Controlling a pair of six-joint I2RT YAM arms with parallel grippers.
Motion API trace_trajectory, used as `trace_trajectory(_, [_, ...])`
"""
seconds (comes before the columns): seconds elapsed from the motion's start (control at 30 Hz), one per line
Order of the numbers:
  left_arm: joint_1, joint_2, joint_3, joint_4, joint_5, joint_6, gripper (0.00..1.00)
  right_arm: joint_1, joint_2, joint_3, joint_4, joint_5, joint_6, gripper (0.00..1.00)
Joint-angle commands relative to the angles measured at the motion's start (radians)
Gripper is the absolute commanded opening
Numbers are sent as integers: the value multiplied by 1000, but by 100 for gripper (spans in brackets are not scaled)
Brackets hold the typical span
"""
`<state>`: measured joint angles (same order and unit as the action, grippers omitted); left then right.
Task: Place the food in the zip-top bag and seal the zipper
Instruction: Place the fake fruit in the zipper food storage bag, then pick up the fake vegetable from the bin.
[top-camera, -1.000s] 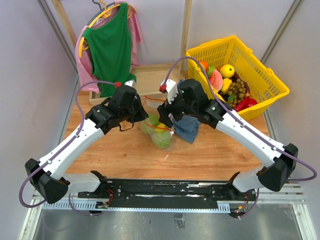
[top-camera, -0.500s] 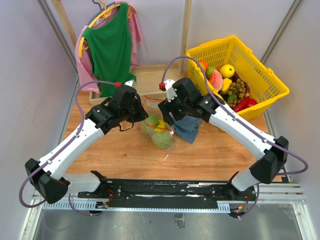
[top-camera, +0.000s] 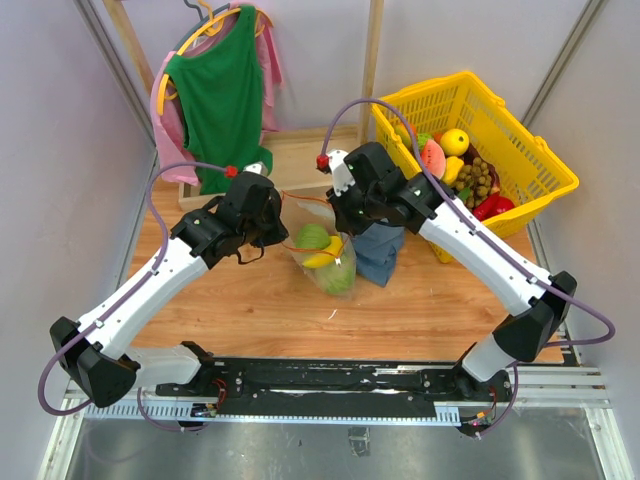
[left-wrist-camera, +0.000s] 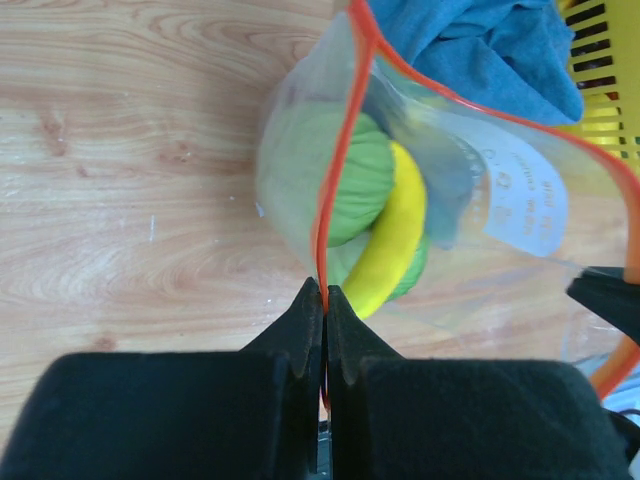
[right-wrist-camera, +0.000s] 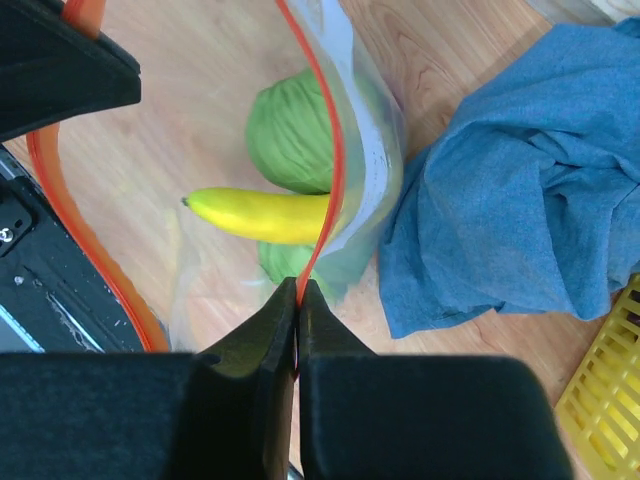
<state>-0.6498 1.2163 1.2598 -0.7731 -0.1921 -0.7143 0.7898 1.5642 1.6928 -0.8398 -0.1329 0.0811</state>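
I am pinching the zipper (left-wrist-camera: 333, 170) of the zip-top bag (top-camera: 325, 250) with both grippers. My left gripper (left-wrist-camera: 323, 292) is clamping shut on one end of the red-orange strip, its jaws pressing together with only the thin strip between them. My right gripper (right-wrist-camera: 298, 288) is clamping shut on the strip at the opposite end of the bag's mouth in the same way.

The bag is hanging between my two grippers near the middle of the wooden table (left-wrist-camera: 120, 150), with its bottom resting on the wood. Its mouth is gaping open: the two orange edges are bowing apart between my grips, so the zipper is not yet sealed.

Inside the clear plastic, a pale-green cabbage (right-wrist-camera: 290, 135) is sitting against a yellow banana (right-wrist-camera: 255, 215), which is lying across it, and another green piece (right-wrist-camera: 285, 265) is showing just under the banana. A white label patch (left-wrist-camera: 520, 195) is facing up on the bag's side.

A blue cloth (right-wrist-camera: 500, 220) is lying crumpled just beside the bag, touching it on my right. Beyond it, a yellow lattice basket (top-camera: 535, 195) is holding more toy fruit.
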Motion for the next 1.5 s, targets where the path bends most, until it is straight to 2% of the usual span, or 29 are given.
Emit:
trace_trajectory(0.0, [8, -21, 31, -34, -65, 18, 0, -11, -16, 40, -63, -22, -28, 8])
trace_trajectory(0.27, [8, -21, 25, 23, -3, 27, 0, -85, -32, 126, -152, -26, -136, 46])
trace_trajectory(0.47, [7, -17, 17, 34, 16, 32, 0, -293, -87, 158, -188, 48, -164, 60])
trace_trajectory(0.63, [7, -19, 10, 52, 34, 39, 0, -513, -86, 140, -191, 122, -149, 67])
trace_trajectory(0.77, [7, -27, 1, 60, 31, 51, 0, -677, -68, 103, -176, 93, -118, 69])
trace_trajectory(0.9, [7, -30, -1, 60, 25, 57, 0, -783, -49, 63, -143, 47, -53, 68])
trace_trajectory(1.03, [8, -36, -12, 69, 35, 60, 0, -861, -26, 5, -92, 61, -24, 75])
trace_trajectory(1.2, [8, -46, -15, 72, 39, 64, 0, -940, 52, -16, -48, 62, 17, 74])
trace_trajectory(1.47, [7, -50, -24, 75, 35, 65, 0, -980, 187, -40, 45, 102, 83, 72])
